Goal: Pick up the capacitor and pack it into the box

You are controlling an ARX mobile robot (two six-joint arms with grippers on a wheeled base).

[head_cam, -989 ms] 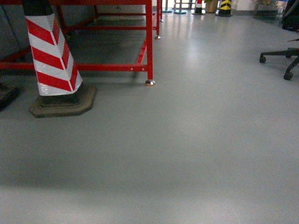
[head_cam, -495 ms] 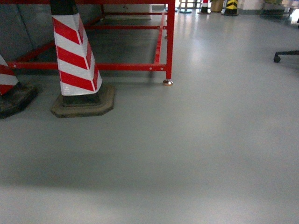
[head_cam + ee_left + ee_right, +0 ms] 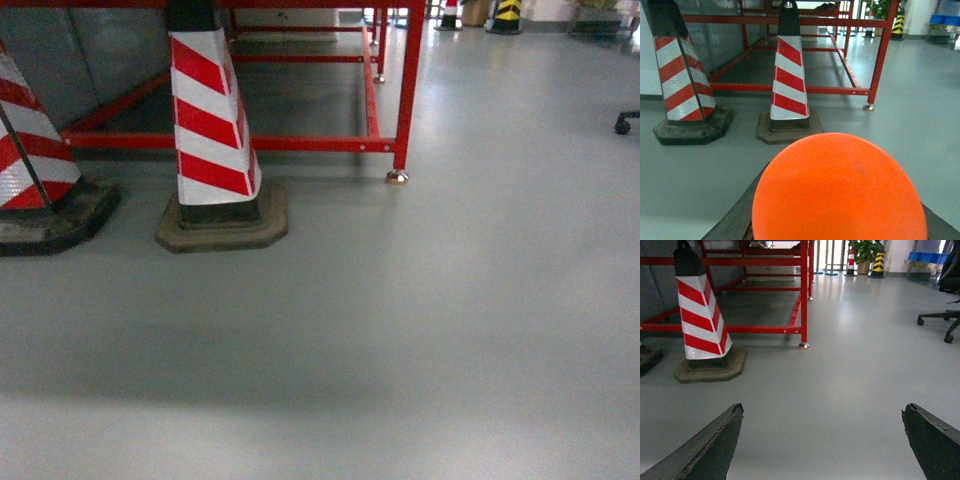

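A large round orange capacitor [image 3: 840, 190] fills the lower half of the left wrist view. Dark fingers [image 3: 740, 217] show at both of its sides, so my left gripper [image 3: 840, 225] is shut on it above the grey floor. In the right wrist view my right gripper [image 3: 822, 412] stands open, its two dark fingertips [image 3: 715, 445] wide apart with only floor between them. The box is out of view in every frame. Neither gripper shows in the head view.
Two red-and-white striped cones [image 3: 215, 130] [image 3: 35, 165] stand on dark bases beside a red metal frame [image 3: 405, 90] with a foot [image 3: 397, 177]. An office chair base [image 3: 940, 320] is at the right. Grey floor [image 3: 400, 330] stretches ahead.
The head view has swung left: the cone and the red frame leg shifted right in the picture, a second cone came in at the left, and the chair base slid almost out.
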